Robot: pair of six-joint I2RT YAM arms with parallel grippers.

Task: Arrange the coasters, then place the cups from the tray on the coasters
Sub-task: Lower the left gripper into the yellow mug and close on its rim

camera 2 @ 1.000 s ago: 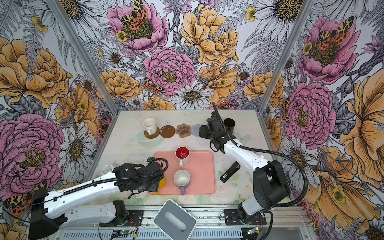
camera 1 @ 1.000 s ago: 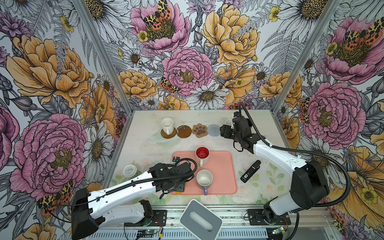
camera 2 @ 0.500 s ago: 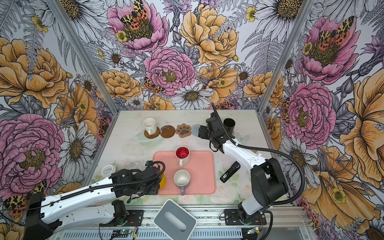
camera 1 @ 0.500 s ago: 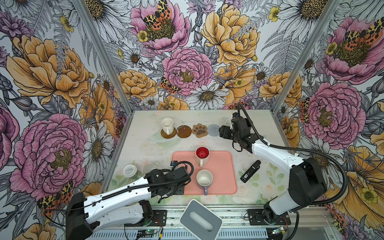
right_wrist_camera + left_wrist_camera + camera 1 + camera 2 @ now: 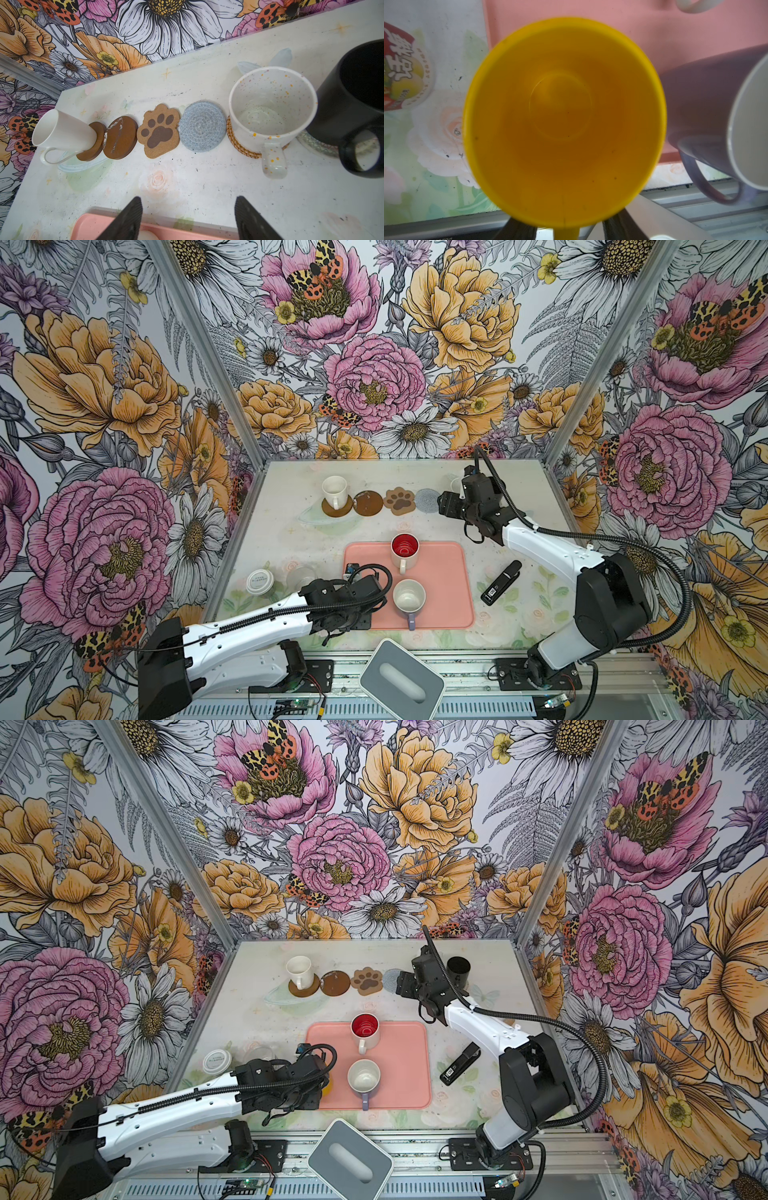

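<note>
**Item:** yellow cup (image 5: 564, 118).
**Location:** upright, mouth up, on the near left corner of the tray (image 5: 449, 572), just beside the lavender cup (image 5: 708, 108).
**Bearing:** straight beneath your left pincer (image 5: 568, 226). The handle juts out between the two fingers (image 5: 519, 228), which flank it.
**Grip:** the rim hides the fingertips, so you cannot tell whether they are clamped.
**Nearer arm:** left, plainly. Your right pincer (image 5: 188, 199) hangs spread and empty, well apart, by the far row.
**Free mats there:** brown disc (image 5: 120, 137), paw mat (image 5: 159, 131), grey-blue round (image 5: 202, 126).
**Judgement:** the lift likely depends on pinching the handle, not the cup wall.
</note>
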